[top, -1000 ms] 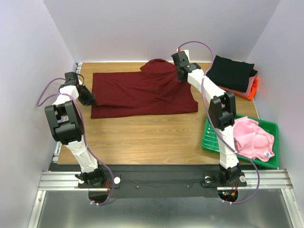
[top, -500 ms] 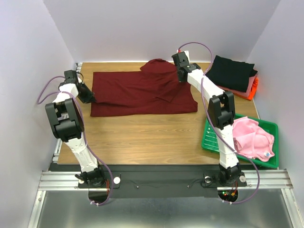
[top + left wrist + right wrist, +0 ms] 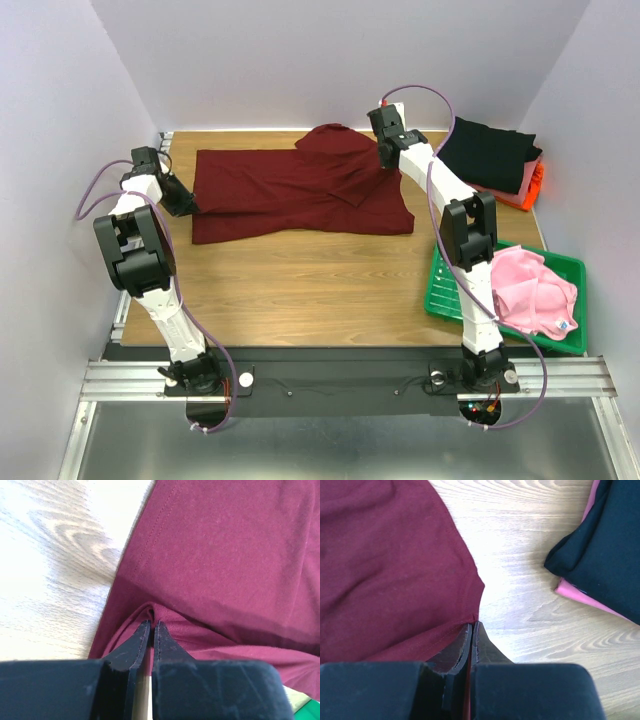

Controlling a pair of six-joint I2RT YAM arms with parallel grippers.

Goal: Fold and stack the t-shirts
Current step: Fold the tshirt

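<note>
Three lilac walls (image 3: 330, 60) enclose a wood-grain table (image 3: 300, 285) (maroon t-shirt (image 3: 290, 195) spread).

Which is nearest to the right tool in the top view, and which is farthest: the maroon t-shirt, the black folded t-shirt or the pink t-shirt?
1. maroon t-shirt: its right edge is pinched in the right tool.
2. black t-shirt: folded, at the far right, to the tool's right.
3. pink t-shirt: in the green tray, at the near right.

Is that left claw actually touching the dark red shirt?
Touching. The left wrist view shows the left gripper shut on a pinched ridge of the maroon t-shirt.
</note>
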